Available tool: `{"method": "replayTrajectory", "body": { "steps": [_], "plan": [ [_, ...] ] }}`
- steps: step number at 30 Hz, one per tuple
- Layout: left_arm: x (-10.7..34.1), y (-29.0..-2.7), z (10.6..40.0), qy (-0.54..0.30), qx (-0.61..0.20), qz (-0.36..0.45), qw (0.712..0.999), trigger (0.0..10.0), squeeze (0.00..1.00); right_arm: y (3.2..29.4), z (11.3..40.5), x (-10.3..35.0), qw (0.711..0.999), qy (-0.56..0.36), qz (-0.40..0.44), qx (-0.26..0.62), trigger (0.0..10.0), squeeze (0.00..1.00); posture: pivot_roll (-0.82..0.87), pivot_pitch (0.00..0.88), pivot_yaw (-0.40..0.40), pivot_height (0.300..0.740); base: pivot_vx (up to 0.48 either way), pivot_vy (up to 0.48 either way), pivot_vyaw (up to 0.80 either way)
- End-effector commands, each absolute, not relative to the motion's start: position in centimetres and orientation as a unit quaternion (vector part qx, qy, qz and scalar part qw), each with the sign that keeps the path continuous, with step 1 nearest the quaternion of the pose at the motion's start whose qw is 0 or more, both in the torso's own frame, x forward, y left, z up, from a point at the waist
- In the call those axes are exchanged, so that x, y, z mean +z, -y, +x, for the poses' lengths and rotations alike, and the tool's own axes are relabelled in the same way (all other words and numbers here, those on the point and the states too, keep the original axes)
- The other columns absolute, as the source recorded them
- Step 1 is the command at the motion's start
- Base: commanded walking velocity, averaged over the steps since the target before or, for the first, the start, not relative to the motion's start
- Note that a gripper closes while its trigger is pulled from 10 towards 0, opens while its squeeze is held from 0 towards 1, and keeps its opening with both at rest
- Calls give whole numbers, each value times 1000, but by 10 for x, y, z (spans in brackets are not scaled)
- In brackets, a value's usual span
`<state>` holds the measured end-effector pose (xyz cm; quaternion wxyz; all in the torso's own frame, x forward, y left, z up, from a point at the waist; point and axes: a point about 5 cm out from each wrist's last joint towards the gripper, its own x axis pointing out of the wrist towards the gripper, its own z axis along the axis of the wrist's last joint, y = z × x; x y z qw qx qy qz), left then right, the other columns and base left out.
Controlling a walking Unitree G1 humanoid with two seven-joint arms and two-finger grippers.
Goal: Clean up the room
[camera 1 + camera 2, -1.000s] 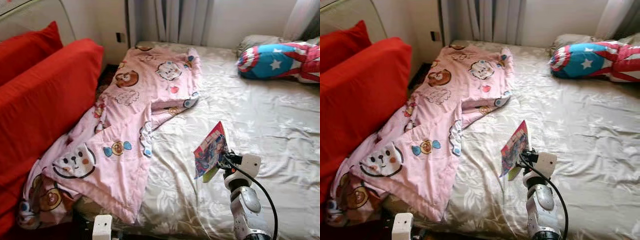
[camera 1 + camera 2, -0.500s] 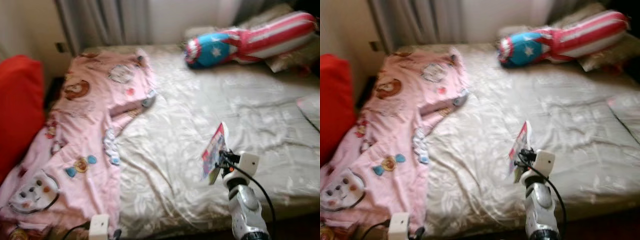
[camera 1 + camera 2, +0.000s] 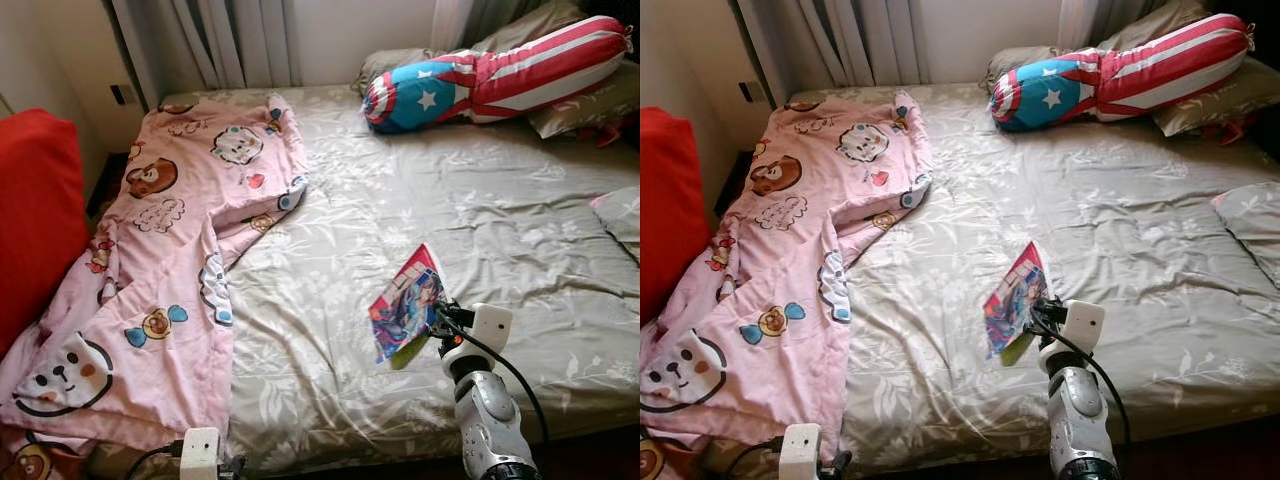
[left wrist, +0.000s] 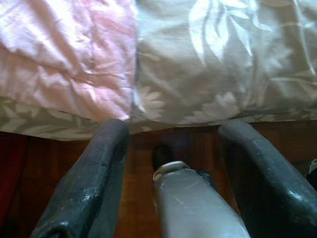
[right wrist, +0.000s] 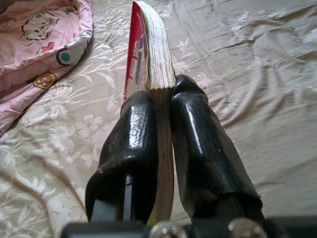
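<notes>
A thin book with a colourful cover [image 3: 405, 305] is held upright above the near part of the bed, clamped between the two black fingers [image 5: 133, 134] of my right gripper [image 5: 162, 106]. Its page edge [image 5: 158, 59] stands up between them. A pink cartoon blanket [image 3: 170, 250] lies rumpled along the left side of the bed and hangs over the front corner. My left gripper [image 4: 173, 144] hangs low by the bed's front edge, open with nothing between its fingers [image 4: 91, 178].
The grey floral bedsheet [image 3: 480, 220] covers the mattress. A star-and-stripe bolster [image 3: 500, 80] and grey pillows [image 3: 585, 105] lie at the far right. A red cushion [image 3: 35, 210] stands at the left. Curtains [image 3: 220, 40] hang behind. Dark wooden floor [image 4: 138, 163] shows below the bed.
The camera has swung to the right, so the red cushions slid mostly out of view and more of the bed's right side shows. The book stays in my right gripper.
</notes>
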<state>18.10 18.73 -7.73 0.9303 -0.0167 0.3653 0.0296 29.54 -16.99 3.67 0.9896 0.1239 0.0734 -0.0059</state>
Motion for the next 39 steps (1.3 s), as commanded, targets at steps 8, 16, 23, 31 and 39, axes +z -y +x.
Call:
{"method": "replayTrajectory", "body": {
  "steps": [8, 16, 23, 31, 39],
  "plan": [
    [-83, -187, 171, -392, 26, -15, 920, 10000, 0, 169, 297, 44, 995, -50, 86, 7, 10000, 0, -55, 120, 2, 740, 0, -448, 594],
    [-84, -189, 169, -397, 27, -15, 917, 10000, 0, 170, 296, 42, 994, -53, 96, -3, 10000, 0, -53, 120, 3, 740, 0, -467, 98],
    [-85, -189, 168, -399, 26, -14, 916, 10000, 0, 171, 296, 41, 994, -52, 97, -5, 10000, 0, -54, 121, 3, 740, 0, -469, 0],
    [-85, -189, 168, -401, 27, -16, 916, 10000, 0, 171, 296, 41, 994, -52, 96, -5, 10000, 0, -53, 122, 2, 740, 0, -469, 0],
    [-86, -190, 167, -402, 27, -16, 915, 10000, 0, 171, 296, 41, 994, -53, 97, -6, 10000, 0, -53, 125, 2, 740, 0, -469, 0]
  ]
}}
